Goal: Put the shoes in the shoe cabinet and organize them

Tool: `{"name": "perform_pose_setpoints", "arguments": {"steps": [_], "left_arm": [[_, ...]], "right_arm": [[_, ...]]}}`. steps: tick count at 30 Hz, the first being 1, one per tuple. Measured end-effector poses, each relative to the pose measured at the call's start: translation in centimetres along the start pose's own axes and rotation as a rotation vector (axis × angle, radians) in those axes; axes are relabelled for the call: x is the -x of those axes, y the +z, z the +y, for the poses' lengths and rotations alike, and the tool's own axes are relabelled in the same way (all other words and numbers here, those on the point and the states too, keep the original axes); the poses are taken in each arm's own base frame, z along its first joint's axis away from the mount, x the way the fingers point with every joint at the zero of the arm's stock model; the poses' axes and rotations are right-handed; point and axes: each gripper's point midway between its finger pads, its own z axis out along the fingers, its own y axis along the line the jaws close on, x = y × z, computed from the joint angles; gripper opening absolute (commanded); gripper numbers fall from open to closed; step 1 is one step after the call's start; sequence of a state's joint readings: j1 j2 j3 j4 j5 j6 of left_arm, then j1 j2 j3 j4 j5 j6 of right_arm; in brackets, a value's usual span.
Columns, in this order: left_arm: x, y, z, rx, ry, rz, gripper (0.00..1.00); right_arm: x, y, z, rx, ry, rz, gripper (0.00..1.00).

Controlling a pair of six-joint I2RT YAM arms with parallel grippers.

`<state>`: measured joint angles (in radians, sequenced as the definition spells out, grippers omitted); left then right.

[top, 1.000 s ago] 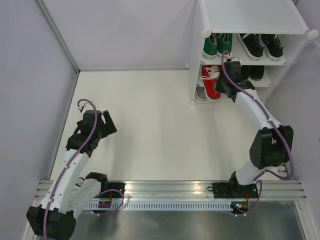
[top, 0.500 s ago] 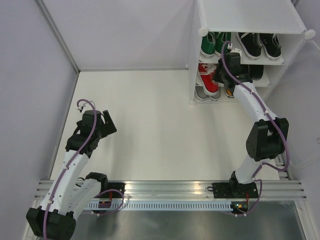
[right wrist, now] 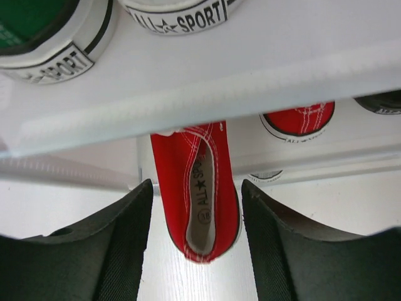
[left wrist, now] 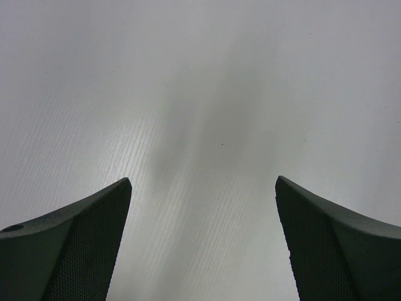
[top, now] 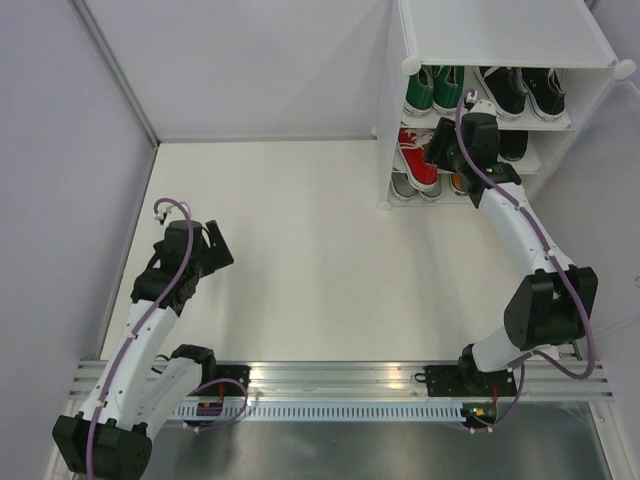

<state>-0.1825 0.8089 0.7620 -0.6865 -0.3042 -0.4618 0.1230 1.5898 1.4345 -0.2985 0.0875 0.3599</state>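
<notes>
the relation we care about is between our right hand [right wrist: 197, 182] and the red shoe [right wrist: 195, 207], which lies straight ahead of it on the second tier down of the shoe cabinet [top: 500, 35]. the shoe's long axis runs along the hand's own line of reach. its heel and open collar face us at the cabinet's front, and its toe points into the depth of the tier, hidden by the edge of the upper shelf [right wrist: 207, 88]. the hand's two fingers stand apart, one down each flank of the heel. a sliver of white shows between the shoe and the finger on the left of the wrist view, while the other finger sits so close that we cannot tell whether it touches. we therefore read the hand as released, with the shoe resting on its own sole. the second red shoe [right wrist: 298, 118] sits just beside it to the right, heel out the same way and set deeper in. our left hand [left wrist: 203, 182] hangs spread wide and empty over bare bench [top: 300, 250], well apart from the cabinet, so the right arm is plainly the nearer. we judge that any pull-back should run straight along the shoe's axis, since a sideways drift could catch the heel and skew the pair.
</notes>
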Motion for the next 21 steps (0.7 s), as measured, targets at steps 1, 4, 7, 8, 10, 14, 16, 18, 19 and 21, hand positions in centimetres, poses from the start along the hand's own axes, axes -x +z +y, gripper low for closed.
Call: {"name": "perform_pose_setpoints", "arguments": {"steps": [1,4,7,8,10,14,16,18,19,21], "left_arm": [[0.0,0.0,0.0,0.0,0.0,0.0,0.98],[0.0,0.0,0.0,-0.001,0.0,0.001,0.98],[-0.1,0.0,-0.1,-0.007,0.0,0.003,0.98],[-0.1,0.0,-0.2,-0.01,0.0,0.005,0.98],[-0.1,0.0,-0.3,-0.016,0.0,0.008,0.98],[-0.2,0.0,-0.3,-0.017,0.001,0.009,0.98],[-0.2,0.0,-0.3,-0.017,0.001,0.01,0.98],[-0.2,0.0,-0.3,-0.016,0.001,0.011,0.98],[-0.2,0.0,-0.3,-0.017,0.001,0.011,0.98],[-0.2,0.0,-0.3,-0.017,0.001,0.011,0.98]], "right_arm": [[0.0,-0.6,0.0,0.006,-0.001,-0.003,0.65],[-0.2,-2.3,-0.1,0.032,-0.011,-0.019,0.71],[-1.3,-3.3,-0.3,0.053,-0.023,-0.025,0.74],[-2.0,-3.4,-0.5,0.056,-0.028,-0.017,0.75],[-3.1,-3.3,-0.7,0.068,-0.036,-0.001,0.76],[-5.7,-2.5,-1.1,0.087,-0.052,0.035,0.78],[-6.8,-1.9,-1.2,0.098,-0.06,0.049,0.78],[-7.3,-1.3,-1.3,0.101,-0.068,0.057,0.78],[-7.4,-1.0,-1.3,0.103,-0.071,0.054,0.77],[-7.6,-0.4,-1.1,0.118,-0.079,0.052,0.74]]}}
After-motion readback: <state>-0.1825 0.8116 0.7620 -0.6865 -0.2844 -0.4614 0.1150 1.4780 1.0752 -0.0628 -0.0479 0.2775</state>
